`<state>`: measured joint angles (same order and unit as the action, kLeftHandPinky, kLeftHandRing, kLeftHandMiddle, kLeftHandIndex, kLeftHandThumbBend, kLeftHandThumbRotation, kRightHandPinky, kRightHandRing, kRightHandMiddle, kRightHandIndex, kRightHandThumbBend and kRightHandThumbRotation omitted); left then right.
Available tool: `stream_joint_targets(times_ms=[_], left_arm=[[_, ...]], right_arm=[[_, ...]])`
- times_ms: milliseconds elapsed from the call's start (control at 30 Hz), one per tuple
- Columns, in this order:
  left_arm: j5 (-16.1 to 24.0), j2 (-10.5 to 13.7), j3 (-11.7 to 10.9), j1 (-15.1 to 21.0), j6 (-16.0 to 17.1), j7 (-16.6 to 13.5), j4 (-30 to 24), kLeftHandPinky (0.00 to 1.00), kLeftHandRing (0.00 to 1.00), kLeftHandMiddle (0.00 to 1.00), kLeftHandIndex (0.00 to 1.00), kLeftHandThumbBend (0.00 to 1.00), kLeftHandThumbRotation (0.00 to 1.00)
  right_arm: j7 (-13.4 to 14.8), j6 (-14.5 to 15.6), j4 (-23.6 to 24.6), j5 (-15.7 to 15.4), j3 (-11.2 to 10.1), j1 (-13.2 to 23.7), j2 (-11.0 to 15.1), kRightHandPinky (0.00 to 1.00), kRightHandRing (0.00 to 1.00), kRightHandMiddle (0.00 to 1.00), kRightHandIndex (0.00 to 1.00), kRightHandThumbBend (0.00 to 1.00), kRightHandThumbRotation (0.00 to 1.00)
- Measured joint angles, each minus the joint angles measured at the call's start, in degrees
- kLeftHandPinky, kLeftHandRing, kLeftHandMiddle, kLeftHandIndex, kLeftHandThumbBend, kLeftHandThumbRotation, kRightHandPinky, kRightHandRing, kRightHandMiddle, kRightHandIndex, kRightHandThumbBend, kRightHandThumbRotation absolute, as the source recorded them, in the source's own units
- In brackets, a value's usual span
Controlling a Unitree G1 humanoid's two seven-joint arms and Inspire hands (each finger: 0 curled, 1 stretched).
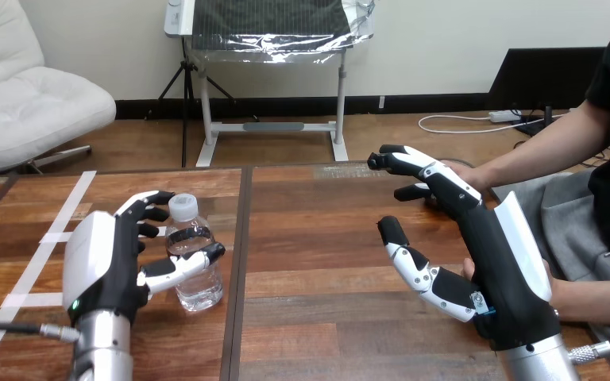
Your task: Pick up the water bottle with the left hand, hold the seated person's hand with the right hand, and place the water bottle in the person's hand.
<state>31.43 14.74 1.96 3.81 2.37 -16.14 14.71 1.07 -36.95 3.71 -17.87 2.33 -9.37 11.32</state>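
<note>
The left hand's (99, 266) fingers (149, 213) are curled just short of the left side of the water bottle (197, 290). Its thumb reaches across the bottle's front just below the shoulder, so the bottle stands between thumb and fingers, not yet gripped. The bottle stands upright on the desk (318, 238), cap on, directly right of those fingers and ahead of the silver forearm. White tape strips (65, 213) lie on the desk to the left of this hand.

The right hand (496, 262) is raised over the desk's right part, well apart from the bottle. Its fingers are spread and nearly straight, and the thumb juts out to the left. Just behind its fingertips lies the person's hand (470, 176), near the desk's far right edge. Whether the two touch cannot be told; the fingers are not wrapped round it.
</note>
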Motion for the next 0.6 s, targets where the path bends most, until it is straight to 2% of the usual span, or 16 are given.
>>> stream_joint_targets(times_ms=[267,600], left_arm=[[1.0,1.2,1.2,3.5,-2.8,1.9,2.6,0.61,0.68,0.72,0.76,0.89,0.35],[2.2,2.7,3.2,7.5,-3.0,2.2,7.3,0.59,0.66,0.71,0.76,0.91,0.34]], right_arm=[[-0.4,0.1,0.0,0.0,0.0,0.0,0.1,0.7,0.81,0.86,0.77,0.27,0.12],[-0.5,0.1,0.0,0.0,0.0,0.0,0.1,0.7,0.82,0.85,0.76,0.27,0.11]])
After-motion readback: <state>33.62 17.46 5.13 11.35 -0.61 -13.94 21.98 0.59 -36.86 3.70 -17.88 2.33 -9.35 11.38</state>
